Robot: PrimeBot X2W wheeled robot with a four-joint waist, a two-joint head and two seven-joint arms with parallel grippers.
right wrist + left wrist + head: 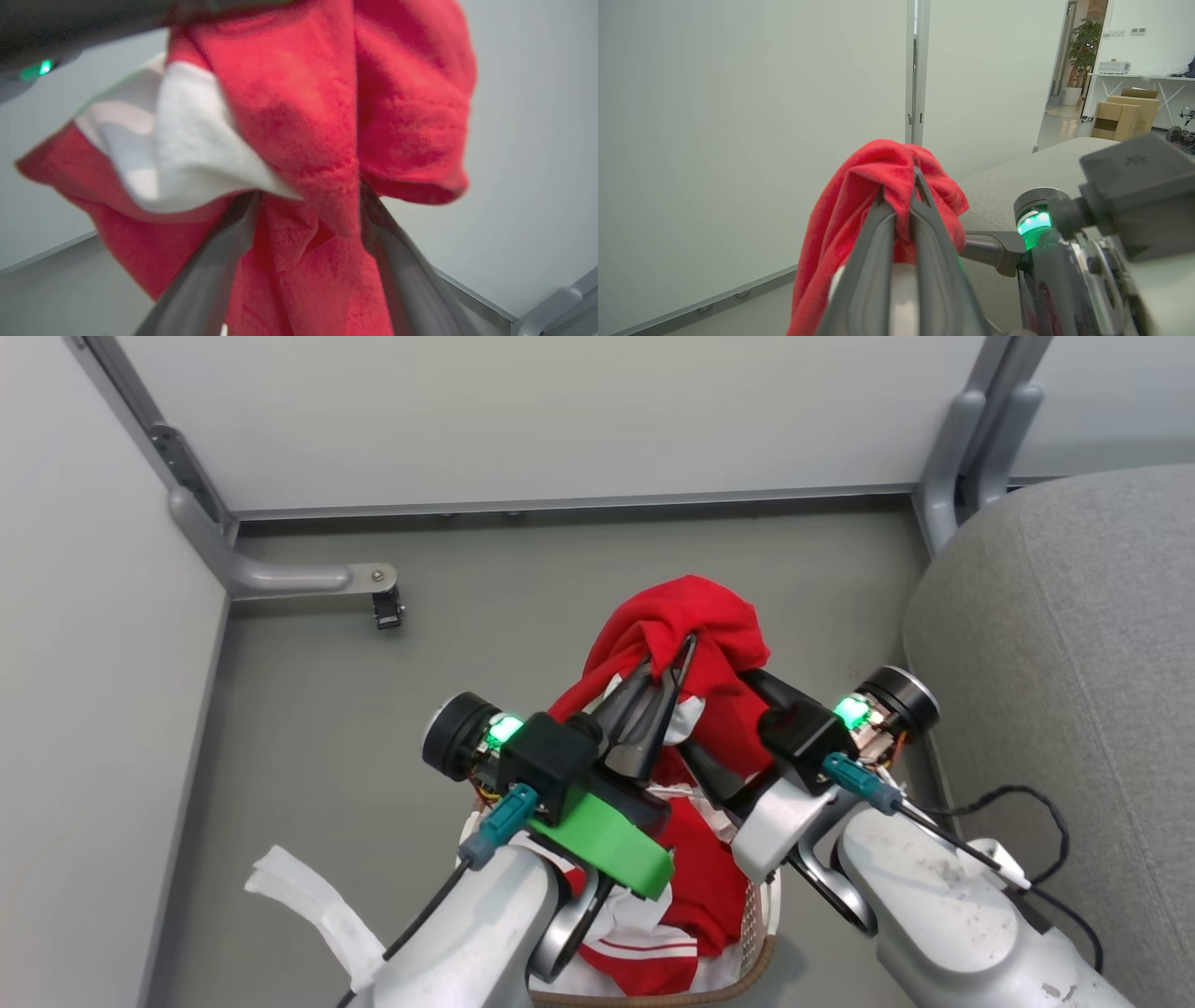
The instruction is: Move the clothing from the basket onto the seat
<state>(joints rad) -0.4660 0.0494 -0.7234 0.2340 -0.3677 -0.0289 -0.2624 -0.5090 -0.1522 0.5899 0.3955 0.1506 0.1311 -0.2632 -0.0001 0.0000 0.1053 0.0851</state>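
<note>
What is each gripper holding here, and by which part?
Left gripper pinches the red clothing by a fold at its top. Right gripper has a lower bunch between its fingers; grip unclear.

No legible text, number or brand anywhere.

Sole sign: small embossed star-like mark on dark grey boxy housing (1134,175), left wrist view, 3 o'clock.

Brown cardboard boxes (1125,116), 2 o'clock: dark patch on side, any print too small to read.

White box-shaped device (1113,67) on white desk (1153,77), 2 o'clock: front markings blurred.
</note>
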